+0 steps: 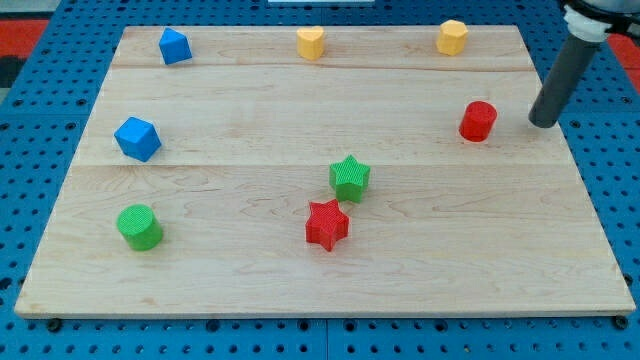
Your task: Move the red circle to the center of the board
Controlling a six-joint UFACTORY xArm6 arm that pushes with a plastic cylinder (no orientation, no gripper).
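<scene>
In the camera view, a pale wooden board (300, 110) lies flat on a blue perforated table (40, 100), and the arm comes in from the view's top right corner as a straight dark cylindrical rod, leaning a little so its upper part sits further to the view's right than its lower end; only that rod and a bit of a white and black collar above it show, the rest of the arm being cut off by the frame; my tip (542, 124) rests on the board near its right edge, just beside the red circle, a short red cylinder block (478, 121), on that block's right side, with a narrow strip of bare wood between them, so they are apart and not touching; the arm carries no fingers, only the rod, so nothing is held; the red circle stands upright in the board's upper right part, well to the right of the board's middle; near the middle stand a green star block (349, 178) and, just below and to its left, a red star block (326, 224), close together; a green cylinder block (139, 227) stands at the lower left, a blue cube-like block (137, 138) at the left edge, a second blue angular block (175, 46) at the upper left, and along the top edge a yellow heart-like block (311, 43) and a yellow hexagonal block (452, 37)
</scene>
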